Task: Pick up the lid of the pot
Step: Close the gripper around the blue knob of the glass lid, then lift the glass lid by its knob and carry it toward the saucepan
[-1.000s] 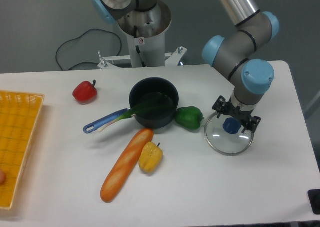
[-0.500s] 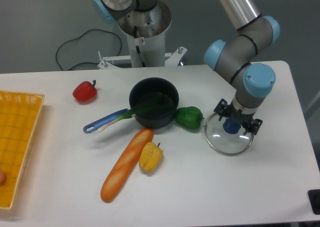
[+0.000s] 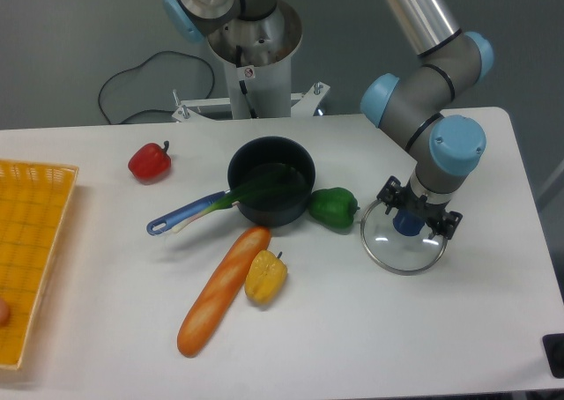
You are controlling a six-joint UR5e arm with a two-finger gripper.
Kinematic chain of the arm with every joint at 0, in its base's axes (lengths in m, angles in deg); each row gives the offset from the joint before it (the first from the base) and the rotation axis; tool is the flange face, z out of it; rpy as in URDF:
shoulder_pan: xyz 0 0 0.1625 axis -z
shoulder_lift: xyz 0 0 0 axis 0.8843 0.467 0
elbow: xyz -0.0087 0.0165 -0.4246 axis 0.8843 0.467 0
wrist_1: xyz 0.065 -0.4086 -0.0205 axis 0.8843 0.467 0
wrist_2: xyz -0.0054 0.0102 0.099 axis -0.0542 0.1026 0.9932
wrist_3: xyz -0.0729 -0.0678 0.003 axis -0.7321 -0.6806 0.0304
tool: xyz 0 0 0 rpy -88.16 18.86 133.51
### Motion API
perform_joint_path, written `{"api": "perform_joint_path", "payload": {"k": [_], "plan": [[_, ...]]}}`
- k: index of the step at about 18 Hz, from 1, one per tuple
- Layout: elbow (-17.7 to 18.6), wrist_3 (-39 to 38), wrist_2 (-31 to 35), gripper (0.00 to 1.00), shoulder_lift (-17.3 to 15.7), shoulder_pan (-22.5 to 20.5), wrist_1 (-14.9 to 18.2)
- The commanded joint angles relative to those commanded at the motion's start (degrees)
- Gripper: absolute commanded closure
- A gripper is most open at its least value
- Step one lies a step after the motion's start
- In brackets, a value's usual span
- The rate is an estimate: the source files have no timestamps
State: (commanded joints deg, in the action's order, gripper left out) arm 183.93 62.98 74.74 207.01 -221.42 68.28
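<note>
"Camera view, left to right?"
"Black pot (image 3: 282, 213), green pepper (image 3: 334, 208), then the clear lid (image 3: 398, 252), lying on the surface (image 3: 352, 329)."
"And the fingers (image 3: 418, 207)?"
"Spread wide over the lid, one to either side of its blue knob (image 3: 406, 224), gripping nothing."

red pepper (image 3: 150, 164), baguette (image 3: 220, 292), yellow pepper (image 3: 265, 277), green pepper (image 3: 333, 208)

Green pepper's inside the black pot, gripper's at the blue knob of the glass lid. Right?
Not quite: the green pepper is outside the black pot, lying between it and the glass lid, as the fixed camera view shows. The gripper is at the lid's blue knob, as you say.
</note>
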Motion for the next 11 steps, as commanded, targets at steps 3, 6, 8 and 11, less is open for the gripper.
{"api": "perform_joint_path", "payload": {"k": [3, 6, 8, 11], "plan": [[0.0, 0.1, 0.0, 0.12, 0.0, 0.0, 0.0], [0.0, 0.1, 0.0, 0.2, 0.0, 0.0, 0.0], [0.0, 0.1, 0.0, 0.29, -0.1, 0.0, 0.1], [0.0, 0.2, -0.1, 0.36, -0.1, 0.0, 0.1]]}}
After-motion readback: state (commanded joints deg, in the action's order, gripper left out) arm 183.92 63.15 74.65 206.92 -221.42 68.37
